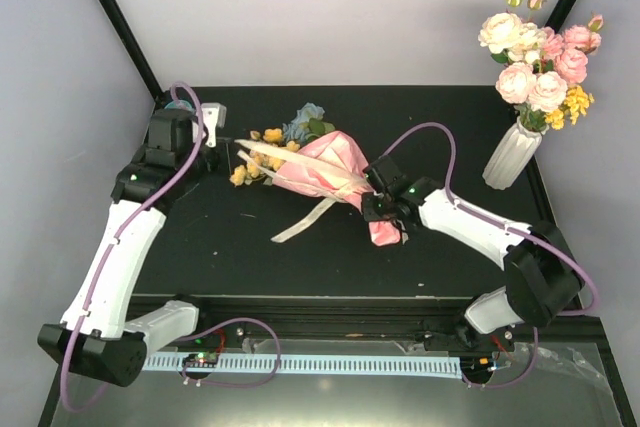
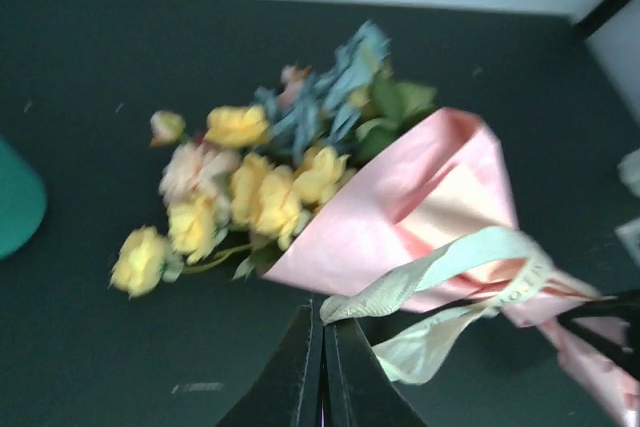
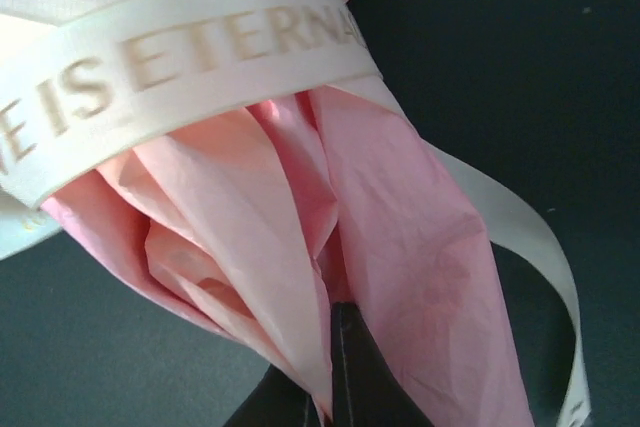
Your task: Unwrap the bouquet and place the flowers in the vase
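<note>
Just starting the unwrapping: pinching the ribbon (image 2: 440, 267) in the left jaws and the paper (image 3: 400, 247) at the near-right end of the bouquet (image 1: 320, 172) in the right jaws, leaving it lying tied mid-surface (image 1: 240, 257), flowers (image 2: 250, 197) unfreed, vase (image 2: 15, 197) waiting far left.

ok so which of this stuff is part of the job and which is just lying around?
Job: bouquet, its flowers, ribbon, teal vase.
Lying about: white ribbed vase, pink-and-cream roses in it.
</note>
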Controlling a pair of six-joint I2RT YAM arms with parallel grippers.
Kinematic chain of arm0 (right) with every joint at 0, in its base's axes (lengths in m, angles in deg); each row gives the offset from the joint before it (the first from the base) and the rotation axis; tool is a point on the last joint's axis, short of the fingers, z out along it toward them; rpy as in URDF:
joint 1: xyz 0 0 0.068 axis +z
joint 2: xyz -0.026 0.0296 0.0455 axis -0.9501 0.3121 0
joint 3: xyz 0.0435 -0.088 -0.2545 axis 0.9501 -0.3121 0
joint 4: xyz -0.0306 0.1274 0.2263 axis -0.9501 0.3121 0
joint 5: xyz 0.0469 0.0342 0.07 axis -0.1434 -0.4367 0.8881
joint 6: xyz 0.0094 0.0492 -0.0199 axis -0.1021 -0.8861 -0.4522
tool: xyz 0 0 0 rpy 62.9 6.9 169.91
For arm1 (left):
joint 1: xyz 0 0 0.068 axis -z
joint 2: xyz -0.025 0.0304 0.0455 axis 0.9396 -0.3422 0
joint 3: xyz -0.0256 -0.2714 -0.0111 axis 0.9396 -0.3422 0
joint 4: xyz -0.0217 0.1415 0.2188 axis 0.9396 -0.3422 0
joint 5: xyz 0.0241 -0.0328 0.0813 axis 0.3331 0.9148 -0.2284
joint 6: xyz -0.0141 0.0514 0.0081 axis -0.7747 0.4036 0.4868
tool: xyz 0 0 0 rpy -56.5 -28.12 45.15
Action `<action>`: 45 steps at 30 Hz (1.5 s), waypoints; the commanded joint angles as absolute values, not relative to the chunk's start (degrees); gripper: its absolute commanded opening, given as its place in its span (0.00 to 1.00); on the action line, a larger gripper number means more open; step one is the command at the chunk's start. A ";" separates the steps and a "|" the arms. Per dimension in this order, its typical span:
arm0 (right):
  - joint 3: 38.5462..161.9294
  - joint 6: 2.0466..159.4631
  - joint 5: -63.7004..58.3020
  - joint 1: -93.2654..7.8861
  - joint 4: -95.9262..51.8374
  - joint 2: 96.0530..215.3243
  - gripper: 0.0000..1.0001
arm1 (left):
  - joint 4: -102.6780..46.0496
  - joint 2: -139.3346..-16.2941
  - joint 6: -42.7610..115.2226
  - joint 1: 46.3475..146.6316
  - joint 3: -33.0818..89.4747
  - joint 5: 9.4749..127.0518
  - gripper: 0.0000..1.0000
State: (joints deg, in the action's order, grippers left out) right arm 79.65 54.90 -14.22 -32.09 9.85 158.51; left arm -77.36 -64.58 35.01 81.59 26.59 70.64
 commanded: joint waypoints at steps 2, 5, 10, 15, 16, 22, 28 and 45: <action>83.53 49.60 -21.16 -34.36 15.03 158.16 0.01 | -73.02 -66.16 34.85 83.95 29.12 82.62 0.02; 82.99 46.58 -24.30 -37.00 16.90 156.00 0.02 | -71.61 -67.18 34.32 87.04 28.25 83.37 0.02; 79.46 44.34 -24.29 -41.47 15.81 151.74 0.02 | -66.78 -70.91 30.62 93.56 27.57 84.38 0.02; 77.72 43.67 -23.08 -41.50 15.39 150.61 0.02 | -65.69 -77.26 29.98 99.17 31.88 85.55 0.02; 76.89 43.67 -21.42 -41.50 14.33 150.51 0.02 | -65.84 -78.01 29.79 99.25 32.38 85.49 0.02; 72.23 46.28 -8.93 -40.30 5.11 154.24 0.01 | -71.11 -76.87 31.68 97.94 30.89 73.17 0.02; 72.21 46.17 -7.22 -39.82 4.79 159.44 0.02 | -75.47 -70.38 28.92 87.38 25.72 64.11 0.02; 76.20 45.78 -7.95 -39.91 7.05 166.43 0.02 | -83.23 -60.34 27.38 74.56 28.97 46.66 0.02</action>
